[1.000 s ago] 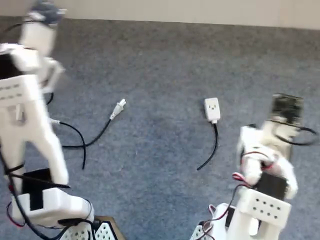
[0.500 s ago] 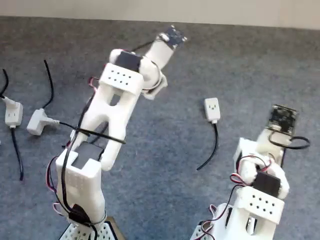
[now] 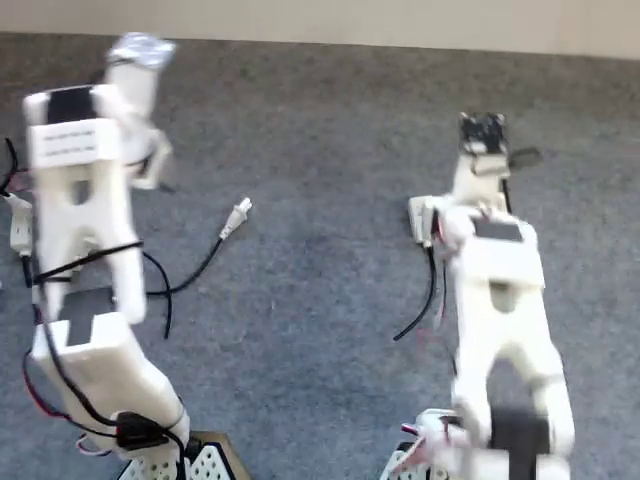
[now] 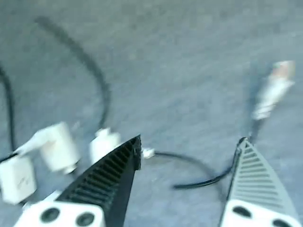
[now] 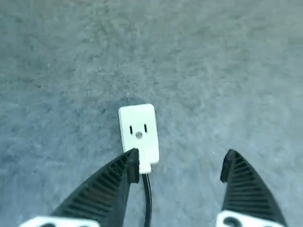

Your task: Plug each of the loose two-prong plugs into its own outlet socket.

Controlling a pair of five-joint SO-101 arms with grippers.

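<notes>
Grey carpet-like fabric (image 3: 330, 120) covers the table, and nothing has been picked up from it yet. The right gripper (image 5: 182, 153) hangs with fingers spread wide and empty. It sits off-centre to the outlet socket (image 5: 138, 130), with one fingertip over the socket's cord end and the gap over bare fabric. Closing from there would likely nip a corner or the socket cord (image 3: 428, 290) and twist the socket round.

The left gripper (image 4: 190, 141) is likewise wide and empty. The two-prong plug (image 3: 240, 212) lies between the arms, well apart from that socket. Its plug cord (image 3: 195, 270) loops back toward the left arm, so a grab could catch cord rather than plug body, or the loop could drag.

A cluster of white pieces (image 4: 59, 146) with their own leads lies near one left finger and is easily mistaken for the target.
</notes>
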